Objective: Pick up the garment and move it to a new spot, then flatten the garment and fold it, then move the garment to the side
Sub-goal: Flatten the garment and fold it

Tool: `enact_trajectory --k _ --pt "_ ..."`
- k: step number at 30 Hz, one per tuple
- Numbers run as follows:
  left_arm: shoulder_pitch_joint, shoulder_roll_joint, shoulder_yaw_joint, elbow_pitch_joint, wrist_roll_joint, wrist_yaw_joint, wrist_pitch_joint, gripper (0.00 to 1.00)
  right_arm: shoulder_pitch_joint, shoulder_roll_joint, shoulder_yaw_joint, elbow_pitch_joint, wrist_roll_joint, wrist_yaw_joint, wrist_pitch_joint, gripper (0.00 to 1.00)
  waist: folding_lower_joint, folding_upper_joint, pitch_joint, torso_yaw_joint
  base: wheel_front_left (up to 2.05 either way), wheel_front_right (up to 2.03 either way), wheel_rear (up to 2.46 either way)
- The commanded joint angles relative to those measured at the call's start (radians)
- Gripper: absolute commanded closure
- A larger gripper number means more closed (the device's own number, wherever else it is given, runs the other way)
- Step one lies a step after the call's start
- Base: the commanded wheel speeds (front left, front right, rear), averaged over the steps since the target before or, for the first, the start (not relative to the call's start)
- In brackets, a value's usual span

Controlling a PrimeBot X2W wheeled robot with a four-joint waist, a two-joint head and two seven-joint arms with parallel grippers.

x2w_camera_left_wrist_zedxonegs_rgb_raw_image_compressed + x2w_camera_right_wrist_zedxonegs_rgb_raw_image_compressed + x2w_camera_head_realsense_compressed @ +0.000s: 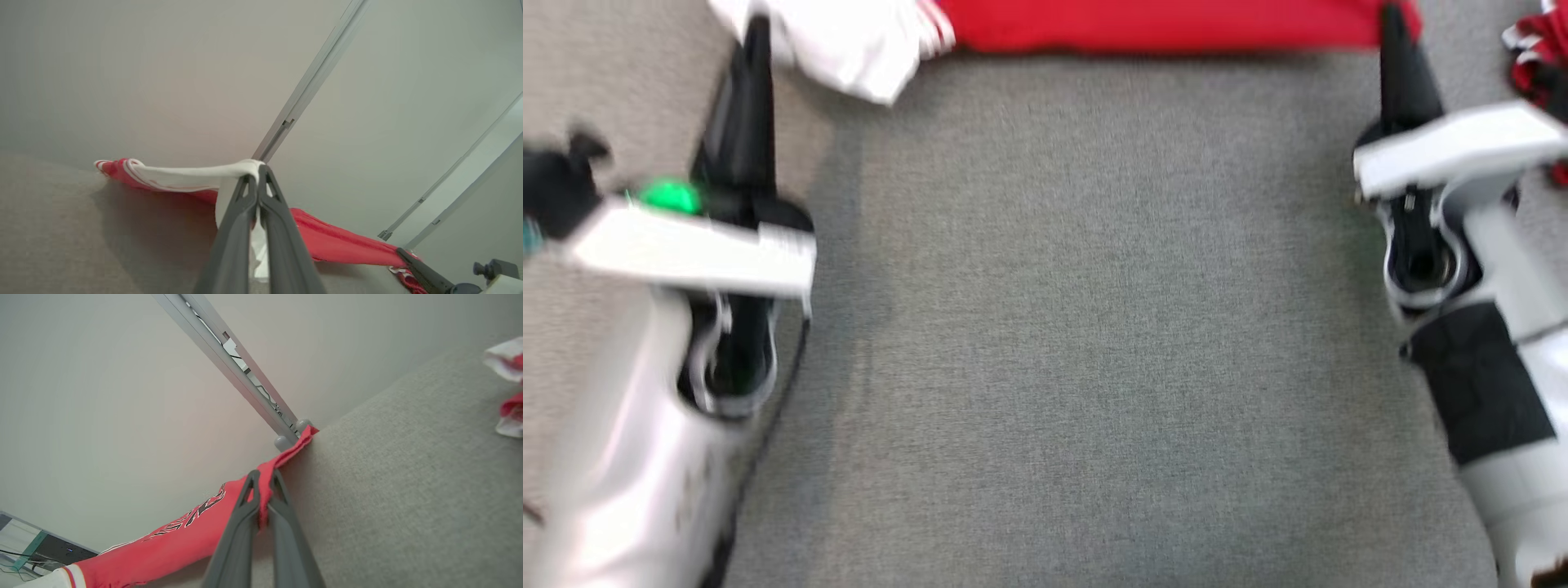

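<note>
Now | step: flatten | left gripper (258, 173), right gripper (263, 479) clamp garment (1160, 24) taut, surface (1094, 310) far edge | next: lay it flat

Even bright light, blurred head view

Robot lab setup, I'd say
Grey fabric worktop (1094, 327), bare pale panels (163, 81) on aluminium rails (227, 355), dark wired-up box (55, 549) nearby.

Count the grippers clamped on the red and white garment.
2. The left gripper pinches the white end of the garment; the right gripper pinches its red edge at the opposite end. Neither is hidden.
</note>
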Motion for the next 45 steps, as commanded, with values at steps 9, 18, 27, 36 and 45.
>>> enact_trajectory --k 9,18,27,36,45 --pt "0.376 0.014 0.008 -0.211 -0.065 0.068 0.0 1.0 0.326 -0.057 -0.078 -0.204 0.055 0.0 -0.008 1.0 0.0 0.0 -0.151 0.048 0.0 0.0 0.0" --pt "0.631 0.065 -0.054 -0.398 -0.092 0.059 0.043 1.0 0.634 -0.043 -0.199 -0.392 -0.022 0.0 -0.008 1.0 0.0 0.0 -0.29 0.086 0.0 0.0 0.0" --pt "0.801 0.124 -0.078 -0.526 -0.098 0.11 0.088 1.0 0.913 0.009 -0.256 -0.558 -0.062 0.0 0.007 1.0 0.0 0.0 -0.379 0.094 0.0 0.0 0.0" --pt "0.871 0.159 -0.106 -0.535 -0.099 0.124 0.126 1.0 1.052 0.051 -0.312 -0.661 -0.099 0.0 0.077 1.0 0.0 0.0 -0.4 0.08 0.0 0.0 0.0" --pt "0.901 0.166 -0.102 -0.489 -0.12 0.133 0.132 1.0 1.092 0.08 -0.354 -0.681 -0.141 0.0 0.132 1.0 0.0 0.0 -0.381 0.066 0.0 0.0 0.0"
